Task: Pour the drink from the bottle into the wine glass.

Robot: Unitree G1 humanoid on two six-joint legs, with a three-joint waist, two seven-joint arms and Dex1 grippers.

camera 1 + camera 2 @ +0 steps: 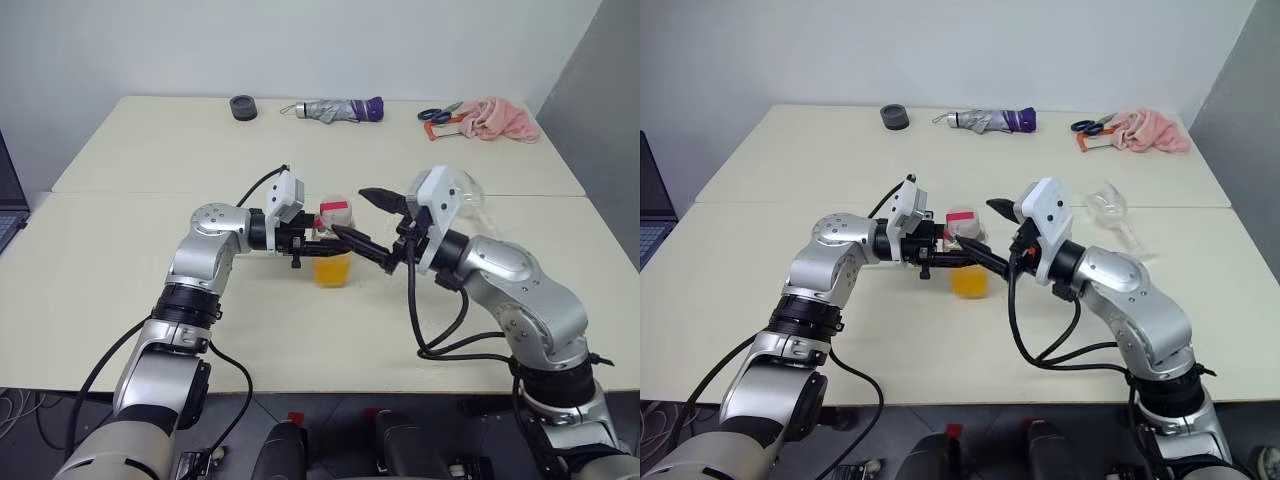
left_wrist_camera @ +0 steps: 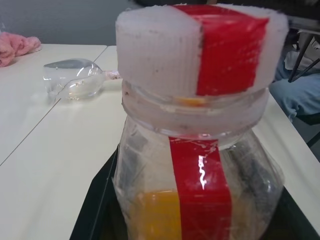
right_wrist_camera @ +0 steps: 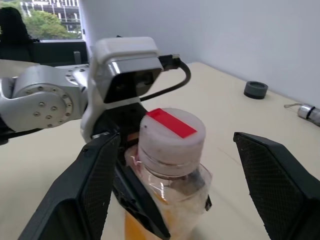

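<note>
- My left gripper reaches in from the left and is clamped on the small clear plastic bottle with the white cap and red tape strip, holding it upright; the bright orange drink sits low in it.
- The cap is on, so I judge uncapping comes first. The bottle's long axis stands vertical, and the cap lies straight ahead between the fingers of my right gripper.
- That gripper's jaws stand wide apart, one black finger to each side of the cap, neither touching it.
- The clear stemmed wine glass lies on its side on the cream table, well to the right, behind my right arm, nearer that arm.
- Count: one bottle, one cap, one glass, two grippers.
</note>
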